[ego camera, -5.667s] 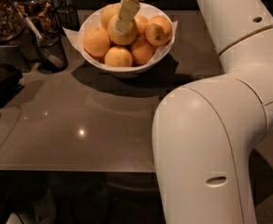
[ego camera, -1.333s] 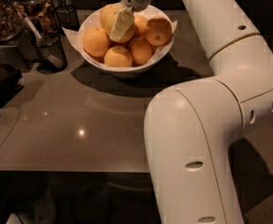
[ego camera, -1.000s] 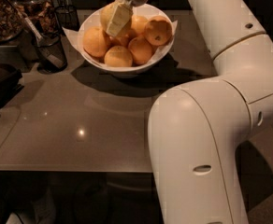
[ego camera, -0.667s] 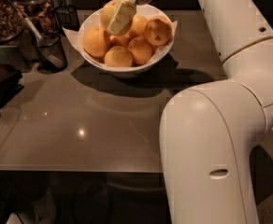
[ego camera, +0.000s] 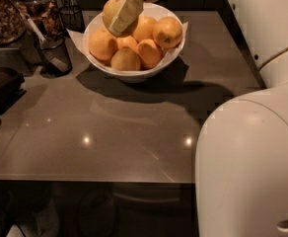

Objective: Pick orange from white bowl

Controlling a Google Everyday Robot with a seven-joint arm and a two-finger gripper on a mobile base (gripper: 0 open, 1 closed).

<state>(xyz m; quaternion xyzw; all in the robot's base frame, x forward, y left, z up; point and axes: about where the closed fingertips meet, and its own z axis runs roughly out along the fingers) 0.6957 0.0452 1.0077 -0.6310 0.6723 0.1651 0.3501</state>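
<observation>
The white bowl (ego camera: pixel 169 58) stands at the back of the grey table, with white paper corners at its rim and several smaller, deeper-orange fruits (ego camera: pixel 167 31) in it. The orange (ego camera: pixel 110 8), paler and larger, is at the bowl's back left, raised above the other fruits. My gripper (ego camera: pixel 117 18) comes down from the top edge and is shut on the orange. One pale finger (ego camera: pixel 126 14) lies across its right side; the other finger is hidden behind it.
A black mesh cup (ego camera: pixel 53 54) with a utensil stands left of the bowl, and another (ego camera: pixel 73 17) stands behind it. Snack containers (ego camera: pixel 3 17) and a dark tray (ego camera: pixel 1 85) are at far left. My arm's white body (ego camera: pixel 247 157) fills the right. The table's front edge (ego camera: pixel 85 179) runs below.
The gripper has risen a little and shifted left with the orange held in it. The other fruits and the bowl have not moved.
</observation>
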